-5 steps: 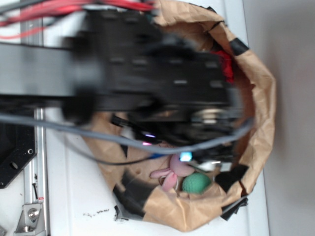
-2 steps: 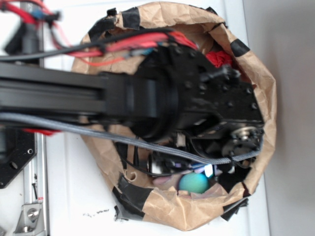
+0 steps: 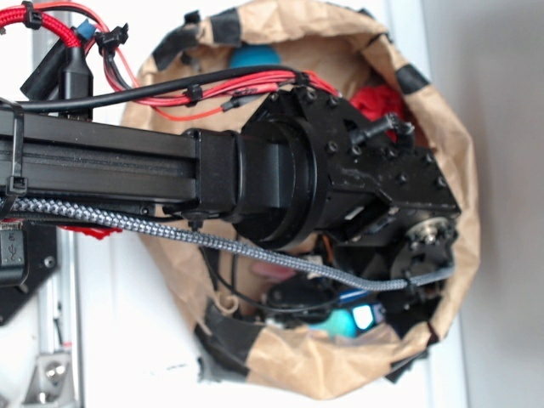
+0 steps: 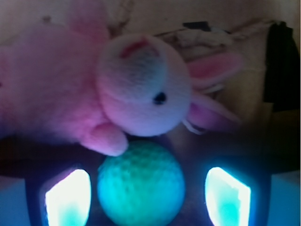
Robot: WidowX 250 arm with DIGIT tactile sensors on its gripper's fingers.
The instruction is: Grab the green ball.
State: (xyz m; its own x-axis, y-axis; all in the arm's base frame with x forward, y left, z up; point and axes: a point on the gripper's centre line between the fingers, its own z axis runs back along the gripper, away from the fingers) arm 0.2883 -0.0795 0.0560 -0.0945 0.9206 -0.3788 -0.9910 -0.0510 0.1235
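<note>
You had the jaws open astride the green ball (image 4: 140, 183); you needed to close squarely, sparing the bunny (image 4: 141, 84).

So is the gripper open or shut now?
Open. In the wrist view the gripper has one glowing finger on each side of the green ball, with gaps visible.

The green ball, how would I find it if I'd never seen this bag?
Look inside the brown paper bag, down at the end where the gripper reaches. There lies a pink bunny, and right against its head sits the green ball, between the two glowing fingers. It is a dimpled round thing; the bunny is fluffy with ears.
</note>
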